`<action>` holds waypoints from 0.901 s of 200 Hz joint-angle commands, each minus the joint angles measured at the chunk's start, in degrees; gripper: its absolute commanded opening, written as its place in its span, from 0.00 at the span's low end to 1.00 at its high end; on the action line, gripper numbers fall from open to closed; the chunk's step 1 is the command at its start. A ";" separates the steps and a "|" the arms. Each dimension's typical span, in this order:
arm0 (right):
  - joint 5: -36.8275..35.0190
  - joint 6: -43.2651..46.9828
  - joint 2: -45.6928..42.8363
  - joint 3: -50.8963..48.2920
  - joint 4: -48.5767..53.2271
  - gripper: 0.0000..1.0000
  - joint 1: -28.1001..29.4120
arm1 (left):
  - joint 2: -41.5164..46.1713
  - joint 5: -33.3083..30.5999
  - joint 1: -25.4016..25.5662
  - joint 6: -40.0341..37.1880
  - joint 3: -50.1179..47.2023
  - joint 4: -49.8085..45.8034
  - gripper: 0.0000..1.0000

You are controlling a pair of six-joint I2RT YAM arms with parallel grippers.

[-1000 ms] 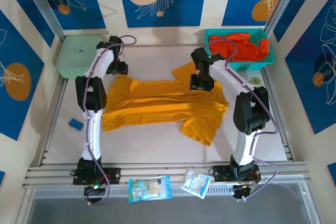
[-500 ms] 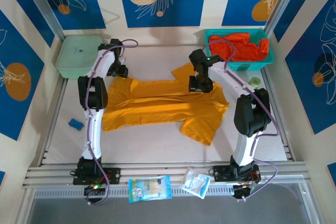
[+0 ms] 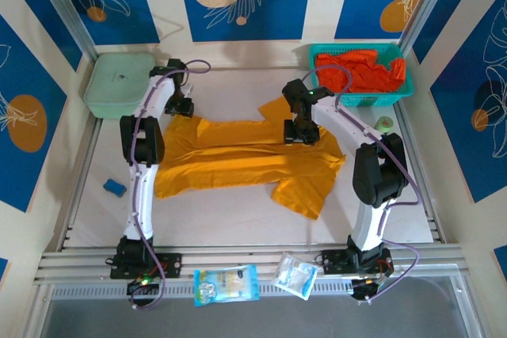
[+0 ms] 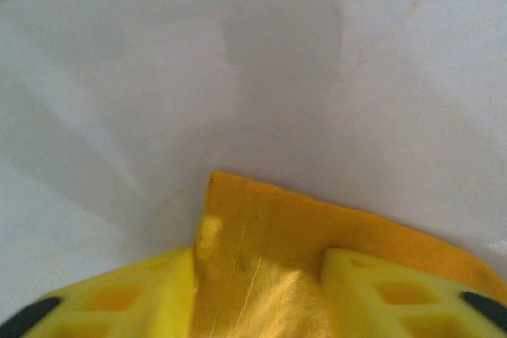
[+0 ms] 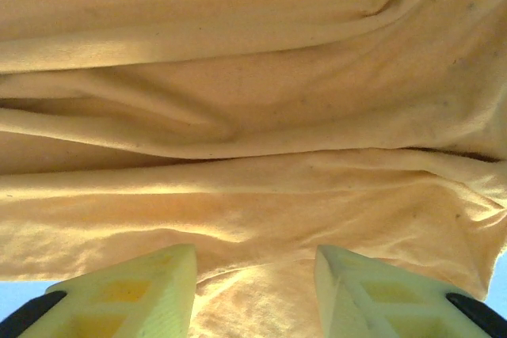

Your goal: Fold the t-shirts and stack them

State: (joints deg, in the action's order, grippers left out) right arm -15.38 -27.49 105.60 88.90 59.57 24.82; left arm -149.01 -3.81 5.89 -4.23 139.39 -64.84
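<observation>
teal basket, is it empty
No, the teal basket holds a crumpled heap of red-orange t-shirts that fills most of it.

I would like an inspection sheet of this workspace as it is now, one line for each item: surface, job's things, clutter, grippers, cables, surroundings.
Surface: white table, no spill seen.
Job's things: mustard-yellow cloth t-shirt spread at centre, wrinkled; bright red-orange t-shirts heaped in teal plastic mesh basket.
Clutter: pale green lidded box, far left; small blue object; small green cylinder; two plastic packets on near rail.
Grippers: left gripper open, astride yellow shirt's corner; right gripper open, above its folds.
Cables: purple cables running along both arms.
Surroundings: blue leaf-patterned wall panels; metal frame.
</observation>
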 commanded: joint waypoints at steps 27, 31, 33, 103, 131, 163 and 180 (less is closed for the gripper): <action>1.54 0.08 0.70 0.92 -0.33 0.42 0.67 | -1.68 1.04 0.17 -1.70 -3.47 2.68 0.03; 1.43 0.34 1.02 1.43 -0.33 0.42 0.67 | -1.23 0.67 0.17 -1.39 -4.21 3.15 0.00; 1.34 0.55 1.19 1.69 -0.33 0.42 0.67 | -1.05 0.41 0.17 -1.18 -4.57 3.36 0.00; -5.11 9.27 18.45 23.25 1.26 0.48 -3.42 | 19.46 -11.04 0.26 11.11 -24.39 9.68 0.00; -6.60 10.47 30.19 36.98 5.87 0.44 -5.62 | 27.34 -12.39 0.35 13.83 -32.18 11.59 0.00; -6.62 10.87 41.35 50.13 11.30 0.37 -6.54 | 31.19 -14.04 0.35 16.52 -38.19 11.76 0.00; -5.78 10.49 44.00 52.17 13.05 0.33 -6.10 | 33.11 -13.22 0.35 17.51 -41.37 13.09 0.00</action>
State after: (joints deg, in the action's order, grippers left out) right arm -21.47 -17.56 146.54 137.27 65.82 17.85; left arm -117.64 -15.86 6.22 10.09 102.48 -52.80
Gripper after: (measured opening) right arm 0.351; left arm 0.055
